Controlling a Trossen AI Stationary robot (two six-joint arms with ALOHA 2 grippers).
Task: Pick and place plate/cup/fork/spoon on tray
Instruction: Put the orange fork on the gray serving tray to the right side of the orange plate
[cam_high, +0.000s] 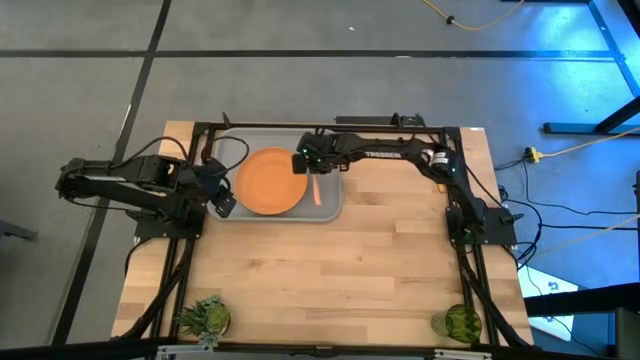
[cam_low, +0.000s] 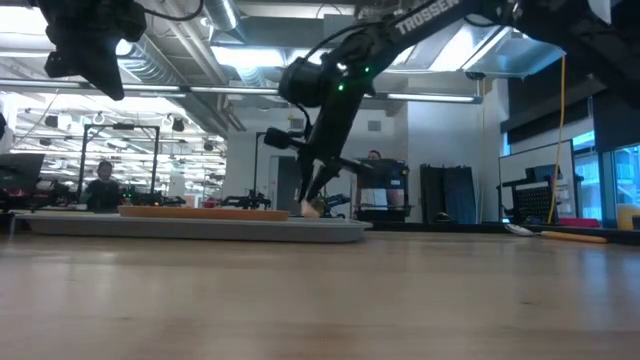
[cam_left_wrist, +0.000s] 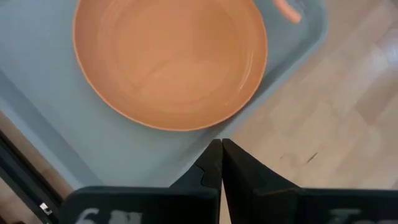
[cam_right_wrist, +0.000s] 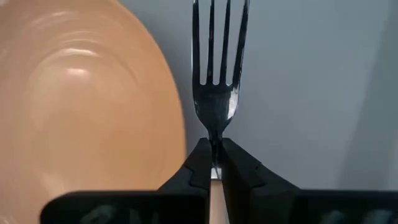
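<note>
Tray (cam_high: 228, 150): grey, rectangular with rounded corners, lying at the far side of the wooden table (cam_high: 330, 270), towards its left half. In the low view it shows as a long shallow slab (cam_low: 200, 228).

Plate (cam_high: 270, 181): round, orange, flat on the tray, taking up the middle of it. Its rim shows as a thin orange line above the tray edge in the low view (cam_low: 205, 211). Also seen from the left wrist (cam_left_wrist: 171, 59) and the right wrist (cam_right_wrist: 81, 106).

Fork (cam_right_wrist: 216, 74): silver tines, tan-orange handle. It lies over the tray's right part, just beside the plate's right edge, with grey tray floor showing behind the tines. From above, the handle reads as a short orange strip (cam_high: 317, 189).

Right gripper (cam_right_wrist: 214, 163): reaching across from the right side of the table to the tray, fingers pinched on the neck of the fork just below the tines. From above it sits at the plate's right edge (cam_high: 305, 160); in the low view it hangs just above the tray's right end (cam_low: 310, 190).

Left gripper (cam_left_wrist: 221, 163): at the tray's left near corner (cam_high: 222, 200), fingers pressed together on nothing, pointing towards the plate.

Cup (cam_high: 461, 322): dark green, ribbed, at the near right corner of the table, well apart from the tray.

Plant-like object (cam_high: 205, 317): green, spiky, at the near left corner.
</note>
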